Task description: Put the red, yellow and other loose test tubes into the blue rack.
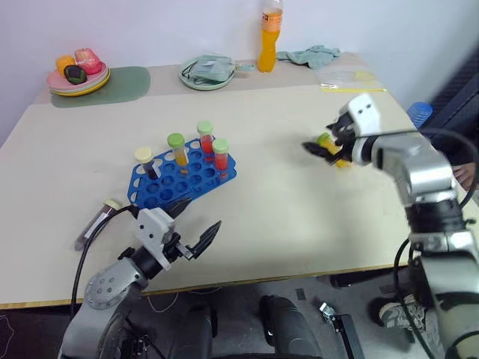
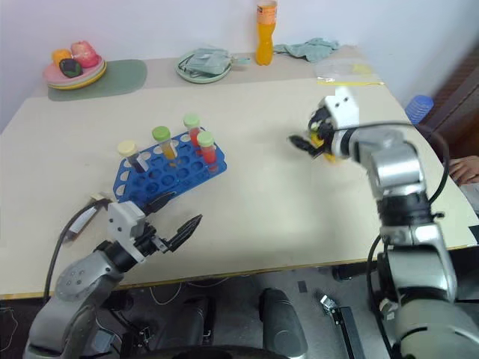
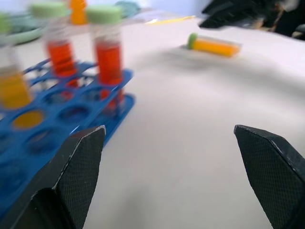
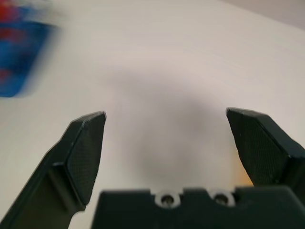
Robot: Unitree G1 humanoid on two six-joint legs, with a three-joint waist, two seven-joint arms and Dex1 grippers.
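Note:
The blue rack (image 1: 187, 178) sits left of the table's middle and holds several capped tubes: two red ones (image 1: 220, 155), a yellow one (image 1: 177, 147) and a dark one (image 1: 144, 159). A loose yellow test tube (image 3: 214, 45) with a green cap lies on the table at the right. My right gripper (image 1: 320, 140) hovers open directly over it, nothing between its fingers. Another loose tube (image 1: 97, 221), cream-capped, lies left of the rack near the front edge. My left gripper (image 1: 191, 226) stands open and empty just in front of the rack.
Along the back stand a plate of food (image 1: 78, 77) on a green mat, a green plate (image 1: 206, 74) with a cloth, an orange bottle (image 1: 270, 36) and a teal cloth (image 1: 314, 54). A blue cap (image 1: 420, 112) shows past the right edge.

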